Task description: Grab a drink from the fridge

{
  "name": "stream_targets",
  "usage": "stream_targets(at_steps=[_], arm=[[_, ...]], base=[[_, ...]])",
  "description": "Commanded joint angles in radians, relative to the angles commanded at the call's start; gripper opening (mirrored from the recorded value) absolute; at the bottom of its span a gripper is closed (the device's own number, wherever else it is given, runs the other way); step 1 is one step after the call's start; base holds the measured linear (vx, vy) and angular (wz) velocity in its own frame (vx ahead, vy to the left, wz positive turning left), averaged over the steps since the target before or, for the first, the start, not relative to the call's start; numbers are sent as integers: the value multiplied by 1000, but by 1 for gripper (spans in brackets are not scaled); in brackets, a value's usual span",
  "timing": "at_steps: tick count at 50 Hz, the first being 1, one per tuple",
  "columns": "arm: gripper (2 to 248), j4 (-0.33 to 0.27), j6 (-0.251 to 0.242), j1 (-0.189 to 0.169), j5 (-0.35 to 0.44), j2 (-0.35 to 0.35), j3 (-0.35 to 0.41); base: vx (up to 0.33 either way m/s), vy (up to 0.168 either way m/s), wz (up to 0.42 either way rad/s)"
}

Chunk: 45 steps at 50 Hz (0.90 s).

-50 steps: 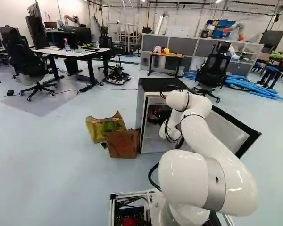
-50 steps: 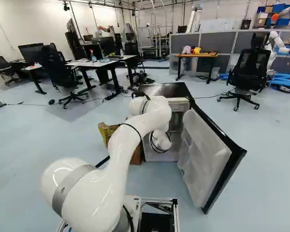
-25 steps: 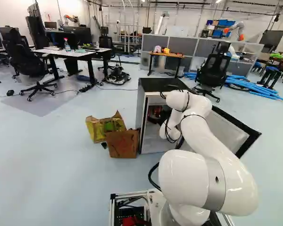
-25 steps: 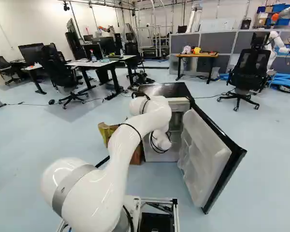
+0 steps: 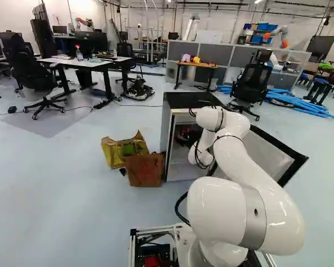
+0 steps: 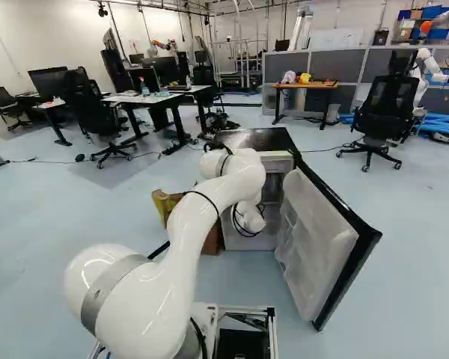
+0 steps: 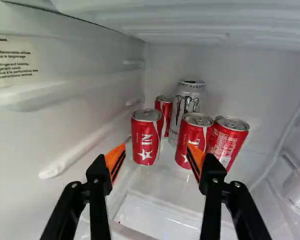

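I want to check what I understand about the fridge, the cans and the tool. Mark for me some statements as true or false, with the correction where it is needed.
1. The door of the fridge is open. True.
2. The top of the fridge is white. False: it is black.
3. Four red cans show in the fridge. True.
4. The white can is taller than the red cans. True.
5. The tool is shut on the white can. False: it is open and holds nothing.

Fridge shelf (image 7: 165, 185), four red cans (image 7: 146, 139), white can (image 7: 192, 92)
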Motion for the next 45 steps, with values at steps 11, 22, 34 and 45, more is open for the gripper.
stream_targets(at_steps=[11, 22, 34, 45], arm=[[179, 0, 0, 0, 0, 0, 0], [179, 0, 0, 0, 0, 0, 0], [179, 0, 0, 0, -4, 0, 0], [179, 0, 0, 2, -15, -1, -3]], base=[[0, 0, 0], [0, 0, 0], [0, 0, 0], [0, 0, 0]])
